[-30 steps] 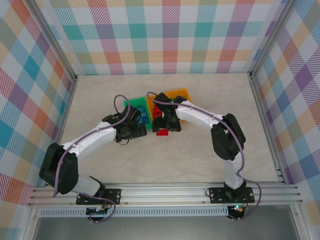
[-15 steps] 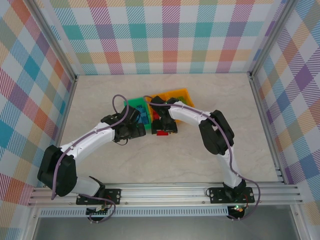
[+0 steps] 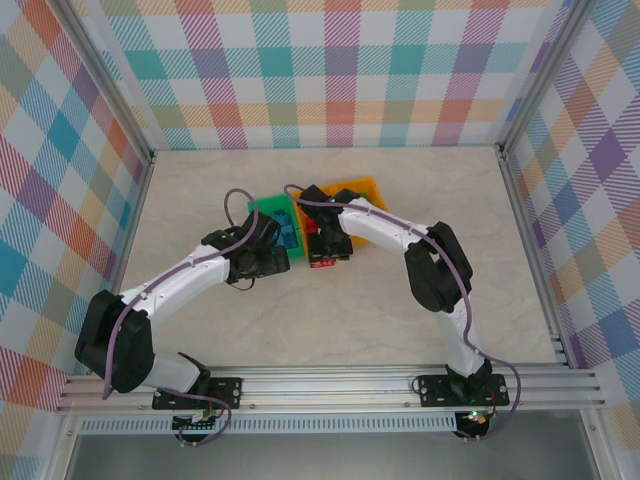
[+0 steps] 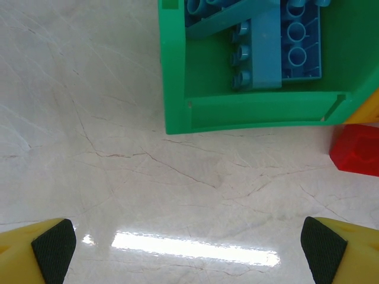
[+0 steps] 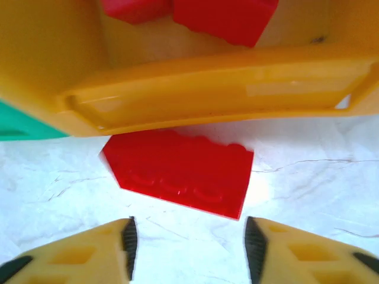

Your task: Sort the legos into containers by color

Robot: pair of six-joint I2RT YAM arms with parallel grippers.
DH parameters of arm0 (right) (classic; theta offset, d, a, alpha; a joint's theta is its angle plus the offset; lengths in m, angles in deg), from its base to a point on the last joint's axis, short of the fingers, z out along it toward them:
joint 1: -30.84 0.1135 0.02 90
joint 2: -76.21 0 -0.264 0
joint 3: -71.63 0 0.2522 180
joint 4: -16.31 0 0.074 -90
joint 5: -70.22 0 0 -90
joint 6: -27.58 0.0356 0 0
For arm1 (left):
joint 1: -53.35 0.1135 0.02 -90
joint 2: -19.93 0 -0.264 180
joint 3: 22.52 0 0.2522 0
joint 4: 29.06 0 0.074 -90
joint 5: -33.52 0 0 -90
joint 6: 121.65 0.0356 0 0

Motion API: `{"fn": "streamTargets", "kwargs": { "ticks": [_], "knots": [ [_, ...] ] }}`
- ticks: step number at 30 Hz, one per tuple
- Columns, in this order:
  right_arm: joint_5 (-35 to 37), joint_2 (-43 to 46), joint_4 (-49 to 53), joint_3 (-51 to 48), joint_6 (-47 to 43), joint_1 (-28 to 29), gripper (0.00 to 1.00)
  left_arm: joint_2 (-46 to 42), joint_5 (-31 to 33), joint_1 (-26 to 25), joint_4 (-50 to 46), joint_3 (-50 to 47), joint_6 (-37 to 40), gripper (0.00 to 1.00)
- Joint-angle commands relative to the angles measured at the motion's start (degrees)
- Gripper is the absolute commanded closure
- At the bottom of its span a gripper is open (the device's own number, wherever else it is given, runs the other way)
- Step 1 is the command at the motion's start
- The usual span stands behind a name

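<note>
Right pincer [image 5: 189, 245] narrowed, one red lego [image 5: 177, 171] beside orange bin [image 5: 207, 89]

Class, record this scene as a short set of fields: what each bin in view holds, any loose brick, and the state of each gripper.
green bin: holds blue bricks
orange bin: holds red bricks
loose red brick: on the table, just outside the orange bin
left gripper: open, over bare table near the green bin
right gripper: fingers apart, loose red brick just ahead, not held
</note>
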Motion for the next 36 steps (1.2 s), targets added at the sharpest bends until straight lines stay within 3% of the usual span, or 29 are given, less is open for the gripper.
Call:
{"fn": "streamTargets", "kwargs": {
  "ticks": [1,6,8,12,16,21,30,36],
  "knots": [
    [2.4,2.3,3.4,5.7,-2.4,-0.1,0.53,-1.7,1.8,-0.4,-1.8,-1.0,0.0,0.00],
    [1.9,-2.3,7.5,15.2,-4.4,-1.8,0.55,-2.4,2.1,-0.4,-2.2,-1.2,-0.2,0.00],
    [1.9,-3.7,9.8,17.4,-5.3,-1.8,0.49,-2.9,2.2,-0.4,-2.5,-1.5,-0.4,0.00],
    [0.3,-2.2,8.4,11.7,-5.7,-1.7,0.44,-4.2,2.7,-0.3,-2.5,-2.5,-1.2,0.00],
    [-2.6,2.1,1.5,0.7,-4.2,-1.2,0.25,-4.3,2.5,-0.3,-2.1,-3.2,-1.5,0.00],
    [-2.8,1.9,-3.4,-3.6,-3.9,0.1,0.14,-3.2,1.9,-0.3,-1.9,-2.3,-1.2,0.00],
    [-2.1,3.0,-10.4,-9.0,-0.7,0.5,0.07,-3.9,2.3,-0.3,-2.6,-2.5,-1.0,0.00],
    [1.1,-0.2,-10.2,-6.4,-0.7,0.5,0.05,-3.6,2.1,-0.3,-2.6,-2.4,-1.1,0.00]
  ]
}}
